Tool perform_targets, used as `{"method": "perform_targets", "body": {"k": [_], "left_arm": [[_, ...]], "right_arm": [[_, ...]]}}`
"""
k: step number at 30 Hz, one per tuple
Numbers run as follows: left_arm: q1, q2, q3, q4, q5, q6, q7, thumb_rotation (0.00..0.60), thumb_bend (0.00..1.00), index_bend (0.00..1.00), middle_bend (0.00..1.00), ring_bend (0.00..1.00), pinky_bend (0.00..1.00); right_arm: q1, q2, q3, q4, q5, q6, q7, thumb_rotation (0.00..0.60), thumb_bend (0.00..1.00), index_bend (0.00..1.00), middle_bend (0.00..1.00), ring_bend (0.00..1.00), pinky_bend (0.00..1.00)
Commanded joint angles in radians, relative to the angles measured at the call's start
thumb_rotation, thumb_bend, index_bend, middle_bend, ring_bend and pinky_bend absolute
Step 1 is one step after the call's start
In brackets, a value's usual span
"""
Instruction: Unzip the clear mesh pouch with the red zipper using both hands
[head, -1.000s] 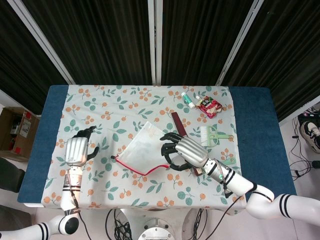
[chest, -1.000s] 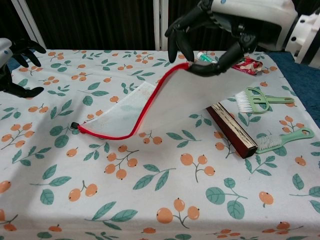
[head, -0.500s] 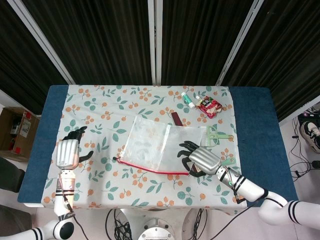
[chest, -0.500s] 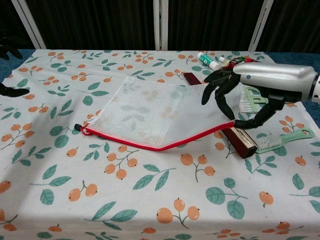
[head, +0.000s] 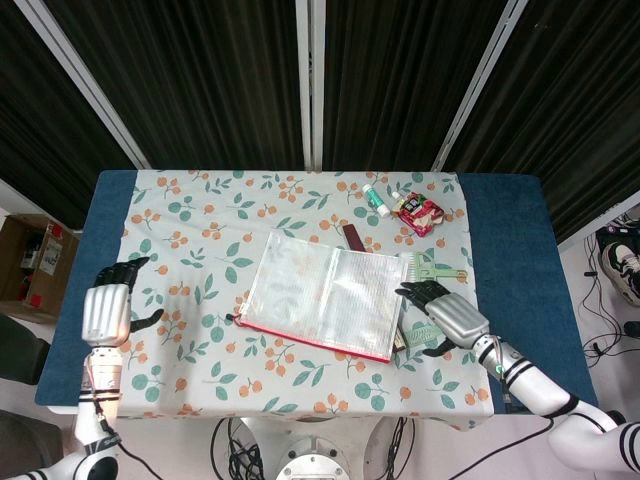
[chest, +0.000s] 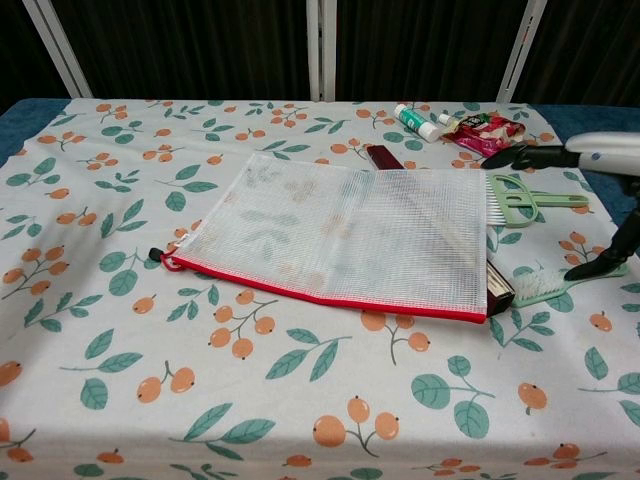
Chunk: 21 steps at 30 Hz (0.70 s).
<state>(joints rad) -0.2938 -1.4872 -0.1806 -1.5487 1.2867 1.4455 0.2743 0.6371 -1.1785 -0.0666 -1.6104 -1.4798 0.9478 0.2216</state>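
Note:
The clear mesh pouch (head: 325, 292) (chest: 355, 232) lies flat in the middle of the table, its red zipper (head: 310, 340) (chest: 320, 296) along the near edge with the black pull (chest: 153, 253) at the left end. My right hand (head: 448, 318) (chest: 590, 175) hovers just past the pouch's right edge, fingers spread, holding nothing. Far out over the table's left edge my left hand (head: 106, 312) stands with its fingers apart and nothing in it; only the head view shows it.
A dark red bar (chest: 498, 290) lies partly under the pouch's right side. Two green brushes (chest: 530, 195) (chest: 560, 281) sit at the right. Small tubes (chest: 415, 121) and a red snack packet (chest: 485, 131) are at the back right.
My right hand let go of the pouch, which dropped flat, and drew back to the right. My left hand moved further left, out of the chest view.

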Motion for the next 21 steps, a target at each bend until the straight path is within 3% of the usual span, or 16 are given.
{"method": "perform_targets", "body": {"k": [1,5,15,21], "left_arm": [[0.030,0.077,0.037,-0.013,0.021,-0.017,-0.045,0.600,0.00,0.21,0.24,0.21,0.21],[0.072,0.145,0.071,-0.015,0.047,0.005,-0.087,0.600,0.00,0.23,0.24,0.20,0.20],[0.185,0.247,0.156,-0.083,0.134,0.111,-0.141,0.600,0.00,0.23,0.24,0.20,0.20],[0.249,0.248,0.199,-0.122,0.178,0.174,-0.149,0.600,0.00,0.23,0.24,0.19,0.20]], "right_arm": [[-0.120,0.042,0.023,0.011,0.022,0.195,0.001,0.600,0.04,0.00,0.00,0.00,0.00],[-0.231,0.042,0.038,0.041,0.057,0.356,-0.067,0.600,0.18,0.00,0.05,0.00,0.00],[-0.449,0.077,-0.013,0.059,-0.011,0.602,0.020,0.600,0.18,0.00,0.06,0.00,0.00],[-0.513,0.055,-0.023,0.102,-0.035,0.642,0.060,0.600,0.18,0.00,0.06,0.00,0.00]]}}
